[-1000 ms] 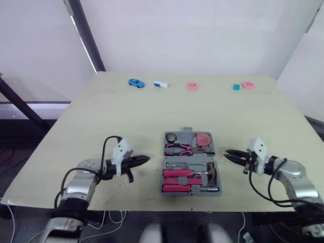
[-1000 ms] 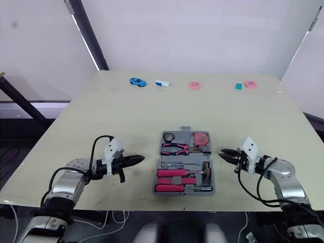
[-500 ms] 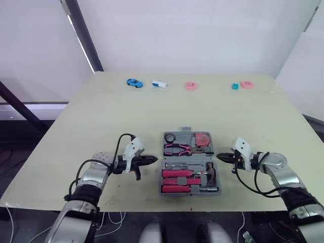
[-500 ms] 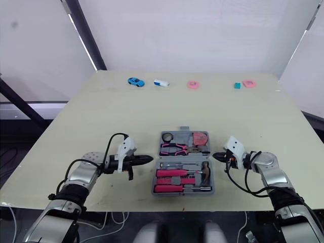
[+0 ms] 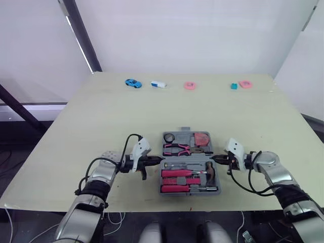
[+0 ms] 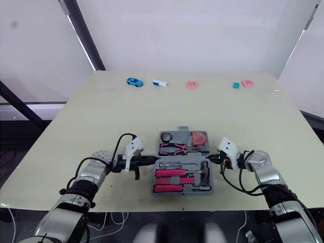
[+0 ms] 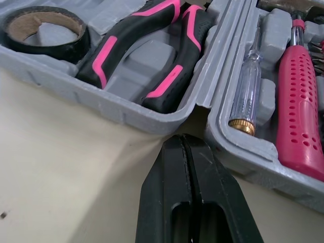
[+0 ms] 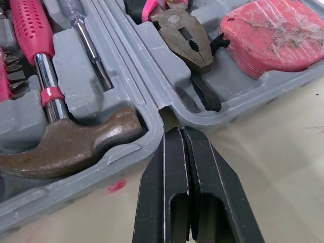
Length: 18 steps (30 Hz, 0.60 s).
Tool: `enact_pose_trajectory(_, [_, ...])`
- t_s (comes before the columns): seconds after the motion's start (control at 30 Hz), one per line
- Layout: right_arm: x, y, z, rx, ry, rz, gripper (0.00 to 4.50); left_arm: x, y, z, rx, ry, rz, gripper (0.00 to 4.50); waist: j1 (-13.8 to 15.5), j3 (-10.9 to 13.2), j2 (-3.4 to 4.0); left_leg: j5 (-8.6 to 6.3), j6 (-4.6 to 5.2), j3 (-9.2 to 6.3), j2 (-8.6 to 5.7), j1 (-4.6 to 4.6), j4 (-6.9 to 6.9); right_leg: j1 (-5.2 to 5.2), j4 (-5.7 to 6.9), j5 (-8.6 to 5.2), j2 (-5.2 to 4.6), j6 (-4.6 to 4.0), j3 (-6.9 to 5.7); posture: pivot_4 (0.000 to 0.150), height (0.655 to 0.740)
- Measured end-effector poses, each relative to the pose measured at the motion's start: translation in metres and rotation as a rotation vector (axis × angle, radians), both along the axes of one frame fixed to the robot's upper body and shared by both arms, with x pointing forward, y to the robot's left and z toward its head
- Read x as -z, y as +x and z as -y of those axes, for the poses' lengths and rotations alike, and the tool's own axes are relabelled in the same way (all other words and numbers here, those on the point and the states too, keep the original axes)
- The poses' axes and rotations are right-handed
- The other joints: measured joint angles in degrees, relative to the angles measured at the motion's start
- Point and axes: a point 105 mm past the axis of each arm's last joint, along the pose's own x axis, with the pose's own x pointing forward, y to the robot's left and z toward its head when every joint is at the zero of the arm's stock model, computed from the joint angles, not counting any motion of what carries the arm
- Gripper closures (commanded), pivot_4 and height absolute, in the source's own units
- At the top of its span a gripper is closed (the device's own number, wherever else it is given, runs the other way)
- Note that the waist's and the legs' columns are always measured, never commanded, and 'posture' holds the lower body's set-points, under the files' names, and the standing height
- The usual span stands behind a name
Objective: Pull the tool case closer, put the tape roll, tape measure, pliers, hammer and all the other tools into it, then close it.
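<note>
Found tool case [image 7: 76, 90] lying open and flat on table [image 5: 101, 116], near the front edge, between both arms.

Far half: noted tape roll [image 7: 75, 46] at the left end, pliers [image 7: 126, 39] in the middle, red tape measure [image 8: 273, 33] at the right end, all seated in their recesses.

Near half: noted hammer [image 8: 76, 147] at the right end, pink-handled screwdriver [image 7: 298, 101] and clear-handled screwdriver [image 7: 248, 86] alongside, all seated.

Observed left gripper [image 7: 185, 142] low over the table with fingers pressed together, tip at the hinge notch on the case's left side. Contact with the case not confirmed.

Observed right gripper [image 8: 180, 132] likewise pinched together on nothing, tip at the matching notch on the case's right side. Contact not confirmed.

Recorded blue toy car [image 5: 133, 83] at the table's far edge, well apart from the case.
</note>
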Motion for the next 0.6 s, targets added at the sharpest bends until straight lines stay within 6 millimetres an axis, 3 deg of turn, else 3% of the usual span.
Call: enact_pose_trajectory(0.6, [0.0014,-0.0055,0.0006,-0.020,0.006,-0.029,4.47,0.0025,-0.0015,0.0063,0.021,-0.003,-0.001,4.50,0.09,0.00,0.00,0.00,0.00,0.00,0.00,0.00,0.00,0.01,-0.01,0.00,0.00,0.00,0.00,0.150,0.7400])
